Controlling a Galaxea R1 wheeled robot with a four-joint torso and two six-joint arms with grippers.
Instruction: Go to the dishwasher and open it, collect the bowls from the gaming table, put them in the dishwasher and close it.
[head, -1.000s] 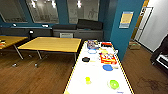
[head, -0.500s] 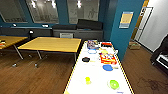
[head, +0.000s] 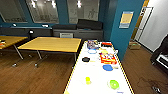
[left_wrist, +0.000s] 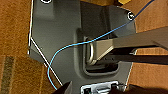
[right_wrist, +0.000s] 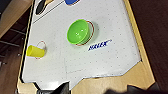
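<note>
The right gripper hangs above the near end of the gaming table, dark fingertips just poking in at the frame's edge; whether they stand wide or narrow cannot be told. Out ahead of it on the white top sits the green bowl, upright, mouth open to the camera, nothing touching it; a yellow cup lies on its side to the left. The right arm looks the nearer one; the left wrist camera looks at the robot's own base over wood floor. The table runs lengthwise away from the robot; blue bowl and black bowl wait further up.
</note>
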